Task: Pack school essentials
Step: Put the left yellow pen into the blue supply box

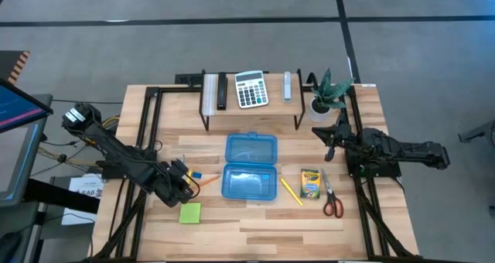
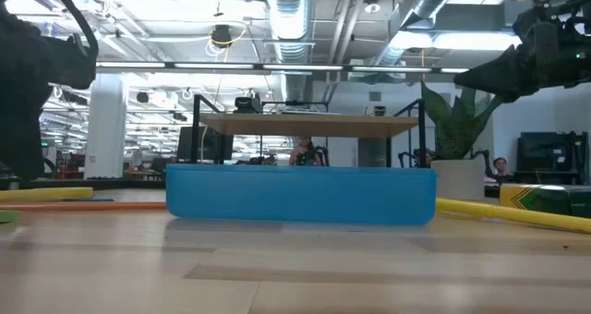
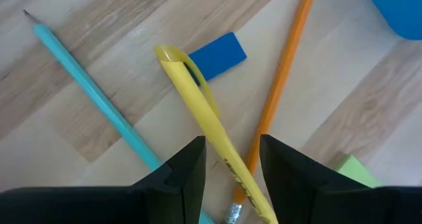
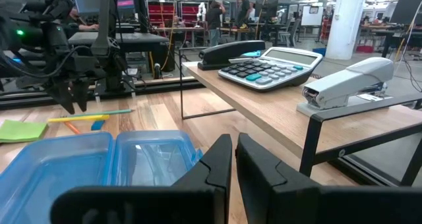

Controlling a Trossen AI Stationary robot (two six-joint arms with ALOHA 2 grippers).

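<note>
A yellow pen (image 3: 198, 105), a teal pencil (image 3: 99, 99), an orange pencil (image 3: 283, 79) and a blue eraser (image 3: 216, 54) lie flat on the table's left part. My left gripper (image 3: 232, 141) is open and points steeply down. It hovers just above them (image 4: 71, 104), one finger on each side of the yellow pen, touching nothing. The lime sticky-note pad (image 1: 190, 213) lies nearer the front edge. The open blue box (image 1: 250, 167) sits mid-table. To its right lie a yellow pencil (image 1: 291, 191), the crayon box (image 1: 310, 183) and the red-handled scissors (image 1: 332, 197). My right gripper (image 4: 232, 159) is nearly shut and level at the right.
A low wooden shelf (image 1: 251, 108) at the table's far side carries a calculator (image 1: 250, 89), a stapler (image 1: 287, 85) and a black item (image 1: 221, 91). A small potted plant (image 1: 329, 97) stands at the far right. Bare wood lies along the front edge.
</note>
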